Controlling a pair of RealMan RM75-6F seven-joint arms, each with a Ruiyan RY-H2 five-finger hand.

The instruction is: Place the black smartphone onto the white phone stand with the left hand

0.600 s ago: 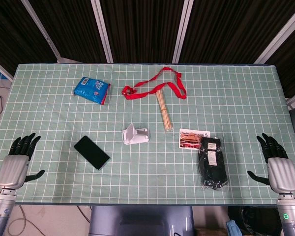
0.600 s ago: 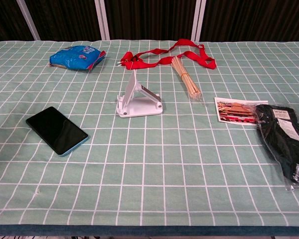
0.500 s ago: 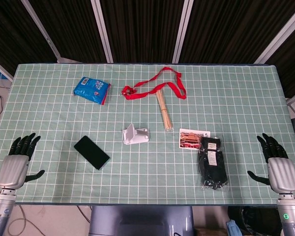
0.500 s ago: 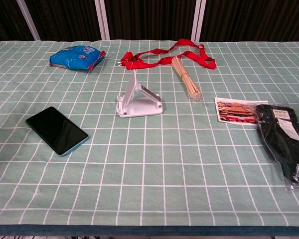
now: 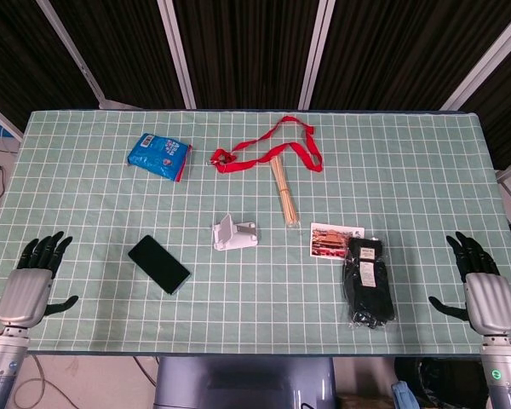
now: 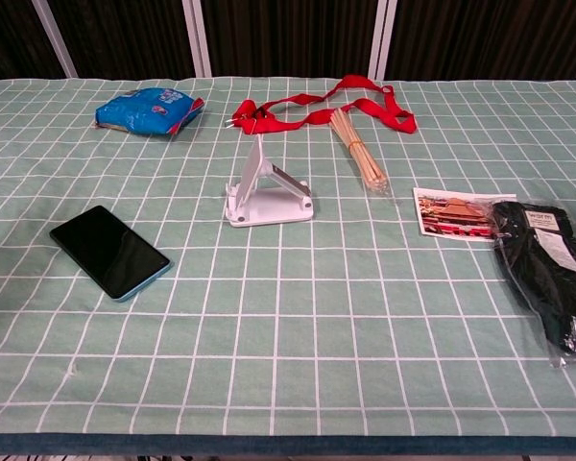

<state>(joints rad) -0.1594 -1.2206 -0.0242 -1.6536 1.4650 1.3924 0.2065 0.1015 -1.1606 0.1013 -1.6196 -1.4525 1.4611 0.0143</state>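
Note:
The black smartphone (image 5: 158,264) (image 6: 108,251) lies flat and screen-up on the green checked cloth, left of centre. The white phone stand (image 5: 233,233) (image 6: 265,192) stands near the middle of the table, to the phone's right and a little further back. My left hand (image 5: 30,282) hovers at the front left corner, fingers spread, holding nothing, well left of the phone. At the front right corner my right hand (image 5: 479,285) is likewise spread and empty. Neither hand shows in the chest view.
A blue snack packet (image 5: 159,156) lies at the back left. A red lanyard (image 5: 272,147) and a bundle of wooden sticks (image 5: 283,189) lie behind the stand. A postcard (image 5: 335,239) and a black bagged item (image 5: 367,282) sit to the right.
Neither hand has moved; nothing on the table has moved.

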